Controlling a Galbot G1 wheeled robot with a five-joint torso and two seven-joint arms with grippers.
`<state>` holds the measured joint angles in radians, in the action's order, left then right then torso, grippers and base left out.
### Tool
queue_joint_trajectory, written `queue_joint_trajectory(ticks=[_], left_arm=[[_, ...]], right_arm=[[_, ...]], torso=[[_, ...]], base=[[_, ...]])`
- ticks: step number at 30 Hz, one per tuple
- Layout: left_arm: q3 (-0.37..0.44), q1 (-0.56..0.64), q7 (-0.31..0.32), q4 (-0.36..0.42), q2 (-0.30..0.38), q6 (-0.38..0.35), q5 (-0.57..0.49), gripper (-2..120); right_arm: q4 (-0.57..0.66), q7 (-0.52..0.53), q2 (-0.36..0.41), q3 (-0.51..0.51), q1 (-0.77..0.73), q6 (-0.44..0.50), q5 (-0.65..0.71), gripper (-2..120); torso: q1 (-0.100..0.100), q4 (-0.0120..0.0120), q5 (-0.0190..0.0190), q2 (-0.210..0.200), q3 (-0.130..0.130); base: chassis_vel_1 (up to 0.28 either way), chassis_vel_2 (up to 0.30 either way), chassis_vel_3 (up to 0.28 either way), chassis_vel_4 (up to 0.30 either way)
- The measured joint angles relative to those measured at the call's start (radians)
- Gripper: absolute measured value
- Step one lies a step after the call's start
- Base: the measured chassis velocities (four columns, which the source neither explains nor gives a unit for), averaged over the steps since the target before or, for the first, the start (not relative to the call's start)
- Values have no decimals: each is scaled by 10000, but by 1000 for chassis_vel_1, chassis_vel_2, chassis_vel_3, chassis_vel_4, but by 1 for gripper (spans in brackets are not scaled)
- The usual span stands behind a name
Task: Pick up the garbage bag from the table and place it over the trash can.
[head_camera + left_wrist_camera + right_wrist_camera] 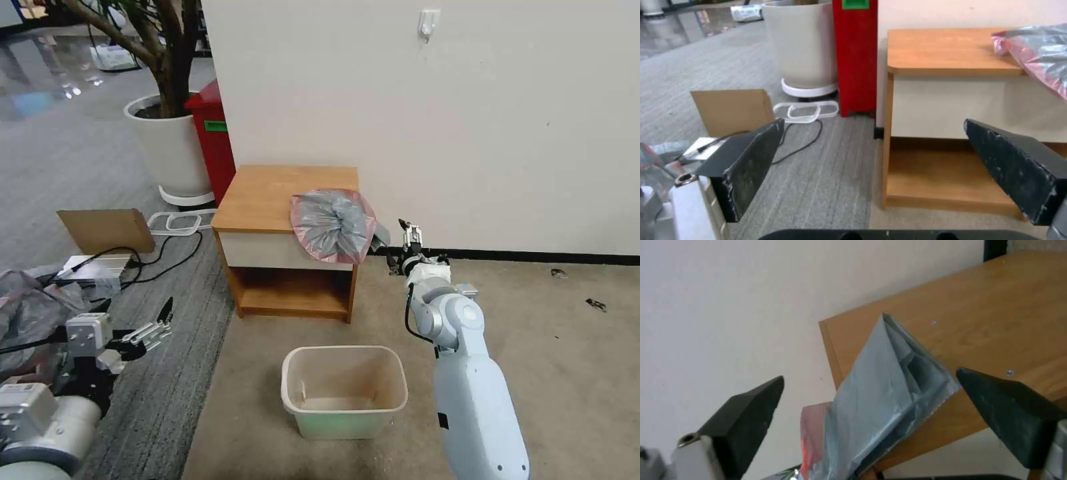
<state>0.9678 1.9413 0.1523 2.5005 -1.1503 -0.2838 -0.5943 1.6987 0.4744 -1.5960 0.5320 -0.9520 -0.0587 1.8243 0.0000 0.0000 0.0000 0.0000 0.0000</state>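
One bag (333, 225) droops off the worktop's (267, 197) near right corner. Right claw (409, 231) waits spread just beside it; I'd pinch the hanging grey flap. Left claw (157, 322) idles apart, far left.

We are seeing one crinkly grey pink-rimmed plastic garbage bag (333, 225), one orange-brown wooden nightstand (267, 197), one cream rectangular plastic bin (344, 392) and two black-fingered grippers (152, 325) (407, 235).
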Motion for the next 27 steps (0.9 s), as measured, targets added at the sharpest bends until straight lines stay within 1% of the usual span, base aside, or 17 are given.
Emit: queue_joint_trajectory(ticks=[3, 6, 7, 9, 11, 12, 14, 15, 18, 19, 23, 24, 27], left_arm=[[-6, 12, 2, -1, -22, 36, 12, 100], [29, 70, 3, -4, -27, 111, 18, 100], [29, 70, 3, -4, -27, 111, 18, 100], [45, 92, 4, -4, -29, 143, 23, 100], [49, 98, 4, -4, -38, 170, 26, 100], [49, 98, 4, -4, -38, 170, 26, 100], [55, 100, 4, -4, -50, 180, 49, 100], [55, 100, 4, -4, -50, 180, 49, 100], [56, 98, 4, -5, -94, 182, 102, 100], [56, 98, 4, -5, -94, 182, 102, 100], [45, 91, 4, -5, -123, 191, 157, 100], [45, 91, 4, -5, -123, 191, 157, 100], [6, 94, -2, -5, -169, 236, 295, 100]], right_arm=[[-200, -24, -105, 8, 117, 35, 61, 93], [-488, -90, -133, 49, 321, 64, 134, 80], [-488, -90, -133, 49, 321, 64, 134, 80], [-667, -151, -135, 58, 435, 72, 135, 72], [-819, -217, -134, 83, 523, 82, 128, 62], [-819, -217, -134, 83, 523, 82, 128, 62], [-896, -285, -132, 86, 553, 79, 102, 52], [-896, -285, -132, 86, 553, 79, 102, 52], [-904, -483, -129, 6, 520, 16, 21, 37], [-904, -483, -129, 6, 520, 16, 21, 37], [-826, -547, -126, -35, 451, -51, -154, 19], [-826, -547, -126, -35, 451, -51, -154, 19], [-757, -578, -125, -58, 429, -76, -191, 7]], torso=[[0, 0, 0, 0, 0], [0, 0, 0, 0, 0], [0, 0, 0, 0, 0], [0, 0, 0, 0, 0], [0, 1, 0, 0, 0], [0, 1, 0, 0, 0], [0, 0, 0, 0, 0], [0, 0, 0, 0, 0], [0, 0, 0, 0, 0], [0, 0, 0, 0, 0], [0, -1, 0, 0, 0], [0, -1, 0, 0, 0], [0, 0, 0, 0, 0]], base=[[0, 0, 0, 0], [0, 0, 0, 0], [0, 0, 0, 0], [0, 0, 0, 0], [0, 0, 0, 0], [0, 0, 0, 0], [0, 0, 0, 0], [0, 0, 0, 0], [0, 0, 0, 0], [0, 0, 0, 0], [0, 0, 0, 0], [0, 0, 0, 0], [0, 0, 0, 0]])
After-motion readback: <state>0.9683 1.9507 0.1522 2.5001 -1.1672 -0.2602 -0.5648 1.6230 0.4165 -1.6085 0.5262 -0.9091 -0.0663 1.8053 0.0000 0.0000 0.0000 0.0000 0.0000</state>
